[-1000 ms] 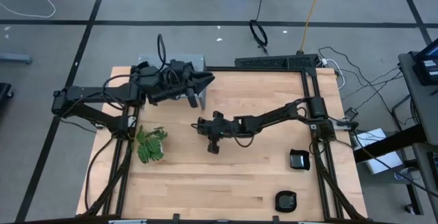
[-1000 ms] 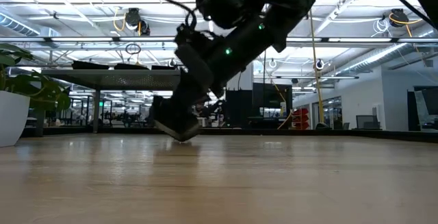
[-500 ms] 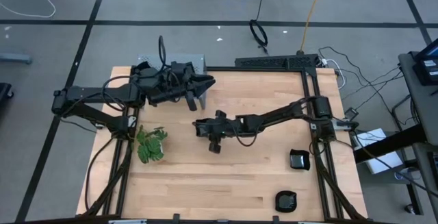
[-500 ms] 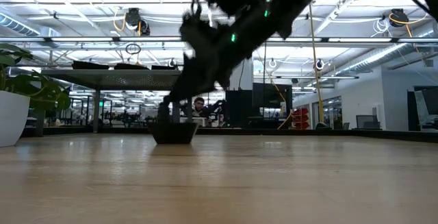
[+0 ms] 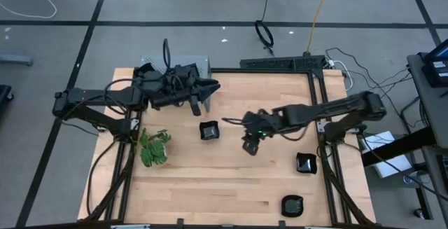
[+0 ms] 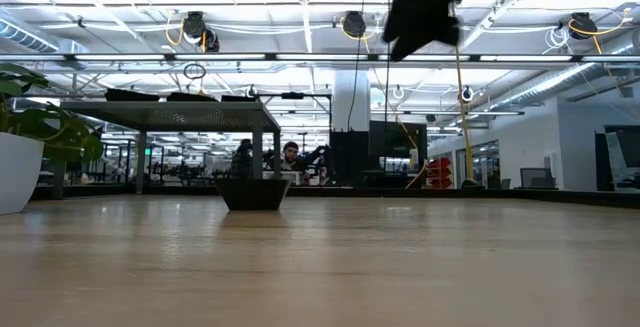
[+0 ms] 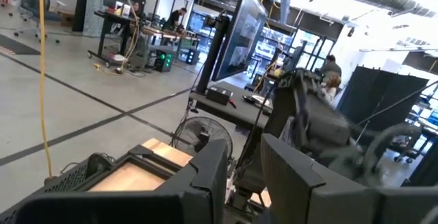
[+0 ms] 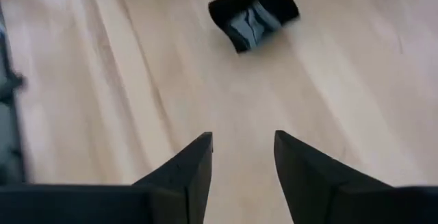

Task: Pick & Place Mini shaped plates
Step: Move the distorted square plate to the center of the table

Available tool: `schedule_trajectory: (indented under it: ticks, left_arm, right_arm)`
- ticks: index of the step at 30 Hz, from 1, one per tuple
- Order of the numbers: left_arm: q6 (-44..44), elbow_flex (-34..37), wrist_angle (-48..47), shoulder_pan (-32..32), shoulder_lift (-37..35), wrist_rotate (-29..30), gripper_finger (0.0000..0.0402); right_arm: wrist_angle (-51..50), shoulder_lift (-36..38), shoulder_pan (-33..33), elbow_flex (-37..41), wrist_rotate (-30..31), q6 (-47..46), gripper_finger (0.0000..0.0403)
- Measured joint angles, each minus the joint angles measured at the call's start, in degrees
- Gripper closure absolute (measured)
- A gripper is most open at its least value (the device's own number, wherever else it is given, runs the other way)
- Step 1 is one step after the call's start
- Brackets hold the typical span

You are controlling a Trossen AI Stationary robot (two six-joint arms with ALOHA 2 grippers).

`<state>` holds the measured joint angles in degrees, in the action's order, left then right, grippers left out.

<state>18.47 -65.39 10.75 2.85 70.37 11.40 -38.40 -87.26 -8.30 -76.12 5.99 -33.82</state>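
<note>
My right gripper: open, empty, frame centre
Square plate: on bench, centre-left
My left gripper: part open

Right gripper fingers parted, empty, above the wooden worktop; a black dish (apparently square, blurred) lies ahead, well apart.

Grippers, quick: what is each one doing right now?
Left tool: empty, part open.
Right tool: open, empty, above the table.
</note>
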Motion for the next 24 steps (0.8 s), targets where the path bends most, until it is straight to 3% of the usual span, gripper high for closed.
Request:
schedule_trajectory:
  ticks: [6,15,18,24]
  left_arm:
    - [0.93,0.0,-0.32,0.0,0.0,-0.01,0.0309]
    - [1.17,0.0,-1.98,0.0,0.0,0.0,0.0309]
    - [-0.03,0.02,-3.23,0.0,0.0,0.02,0.0309]
    - [-0.77,0.02,-5.2,0.0,0.0,0.02,0.0309]
  right_arm:
    - [-7.64,6.54,-6.9,4.77,6.03,-22.27,0.0268]
    - [-8.73,12.13,-21.31,20.42,3.19,-58.98,0.0268]
    - [-8.84,13.04,-24.64,23.41,-0.12,-66.27,0.027]
    - [-14.22,14.28,-28.41,24.11,-0.24,-73.52,0.0271]
